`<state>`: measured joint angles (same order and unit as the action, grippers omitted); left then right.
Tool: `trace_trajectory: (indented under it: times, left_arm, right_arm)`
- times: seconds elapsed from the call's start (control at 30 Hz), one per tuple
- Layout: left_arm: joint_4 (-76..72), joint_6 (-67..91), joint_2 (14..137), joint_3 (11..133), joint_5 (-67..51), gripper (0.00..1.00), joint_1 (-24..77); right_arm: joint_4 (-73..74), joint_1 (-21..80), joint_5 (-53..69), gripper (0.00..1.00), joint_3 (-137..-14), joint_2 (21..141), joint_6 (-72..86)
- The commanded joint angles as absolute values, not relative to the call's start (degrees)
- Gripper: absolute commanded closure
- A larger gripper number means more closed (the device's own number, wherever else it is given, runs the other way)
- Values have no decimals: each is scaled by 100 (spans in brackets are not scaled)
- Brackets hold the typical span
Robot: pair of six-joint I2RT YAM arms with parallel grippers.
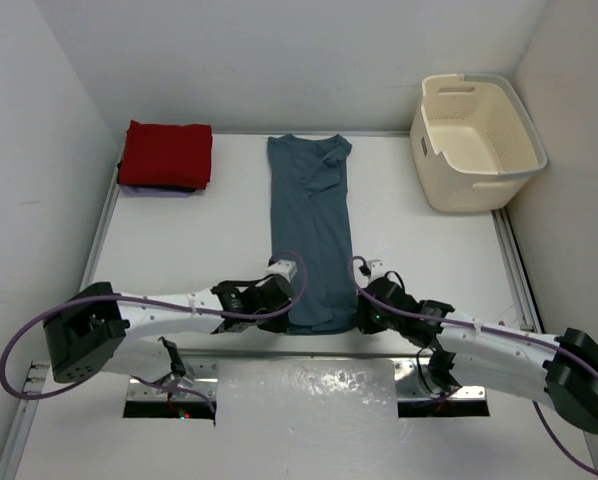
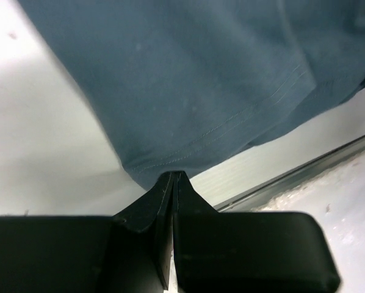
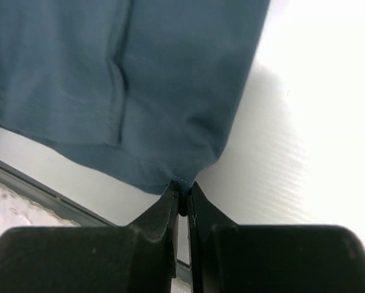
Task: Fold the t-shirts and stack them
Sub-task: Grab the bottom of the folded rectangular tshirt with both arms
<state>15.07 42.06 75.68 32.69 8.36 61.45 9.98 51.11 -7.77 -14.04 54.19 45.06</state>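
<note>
The teal t-shirt [image 1: 311,230] lies as a long narrow strip down the middle of the table, collar end far, hem near. My left gripper [image 1: 291,300] sits at the hem's near left corner; in the left wrist view the shirt [image 2: 188,79] meets the tips of the gripper [image 2: 173,176], whose jaws are pressed together on the hem edge. My right gripper [image 1: 361,305] is at the near right corner, and in its wrist view the gripper [image 3: 182,189] pinches the stitched hem of the shirt [image 3: 109,79]. A folded red t-shirt [image 1: 167,152] tops a stack at the far left, with a lavender edge [image 1: 159,190] under it.
A cream laundry basket [image 1: 476,140] stands at the far right corner. White walls close the table on the left, back and right. A metal rail [image 2: 304,168] runs along the table's near edge just on the near side of both grippers.
</note>
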Motion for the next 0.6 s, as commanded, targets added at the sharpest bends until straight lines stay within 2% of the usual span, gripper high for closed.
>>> trace_trajectory:
  times: [0.0,0.23,0.37,0.57]
  left_arm:
    - [1556,4192,7225,3542,1274,100,6196]
    - [1810,4166,7084,3955,2170,100,6188]
    - [2065,4114,7119,4192,2601,100,5977]
    - [1802,3577,7145,4044,909,100,5766]
  right_arm:
    - [896,5098,-1089,94,-1810,5405,4201]
    - [861,5063,-1607,96,-2328,5607,3868]
    - [827,4713,-1600,100,-2794,5958,3639]
    - [1011,4544,-730,100,-3121,6539,3586]
